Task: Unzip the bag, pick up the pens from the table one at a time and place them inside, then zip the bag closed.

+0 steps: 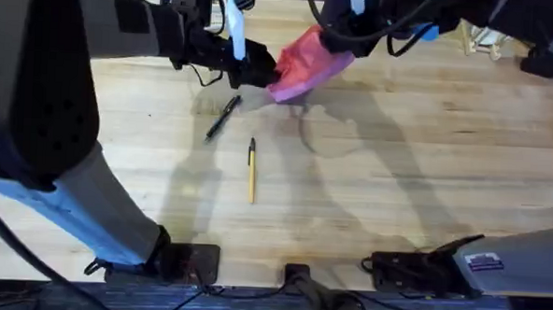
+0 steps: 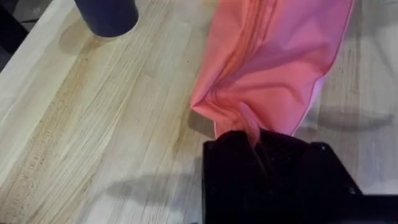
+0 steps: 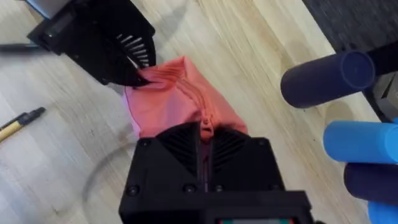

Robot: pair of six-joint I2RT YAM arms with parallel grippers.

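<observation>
Your large light wooden plank surface (image 1: 406,179) carries everything here. Over its far middle, both of your arms meet at the soft pink fabric pouch (image 1: 307,63), which is stretched between them and lifted at an angle, its lower end close to the wood.

Your left hand (image 1: 262,68) is clamped on the pouch's end nearest the pens; in the left wrist view its black fingers (image 2: 273,168) pinch a small fold of pink fabric at that corner. Your right hand (image 1: 342,36) grips the opposite end, and in the right wrist view its fingers (image 3: 205,155) are closed right at the zipper line, where the pink zipper pull (image 3: 205,129) sits between them. From that view the zipper teeth run from the pull toward your left hand and look open along that stretch.

Both pens lie on the surface on your side of the pouch, apart from each other. The slim all-black pen (image 1: 223,116) lies diagonally, nearer the pouch. The slim yellow-tan pen with a dark tip (image 1: 251,170) lies nearly lengthwise toward you, closer to you than the black one
</observation>
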